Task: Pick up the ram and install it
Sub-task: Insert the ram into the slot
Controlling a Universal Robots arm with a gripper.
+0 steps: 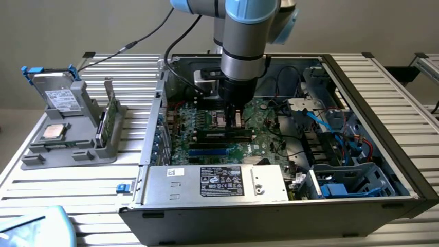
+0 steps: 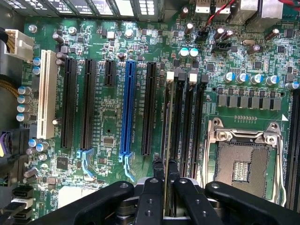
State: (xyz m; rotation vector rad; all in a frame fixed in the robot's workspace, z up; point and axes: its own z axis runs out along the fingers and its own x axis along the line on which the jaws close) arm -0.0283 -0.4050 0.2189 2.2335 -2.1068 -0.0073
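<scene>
Seemingly, jaws clamp ram [image 2: 167, 117], inside case [image 1: 274, 221]

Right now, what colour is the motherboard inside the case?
The motherboard is green; the wrist view shows it best.

The worktop [image 1: 75, 185] is made of ribbed, brushed metal slats. The computer case [image 1: 274, 221] is formed from dull grey sheet metal. The motherboard [image 2: 108, 117] is coated in glossy green lacquer, and its blue slot [image 2: 127, 108] is moulded in smooth plastic. The socket frame [image 2: 243, 136] is seen as bright polished metal. The jaws are finished matt black; the ram [image 2: 168, 122] gripped between them is shown as dull green board.
</scene>
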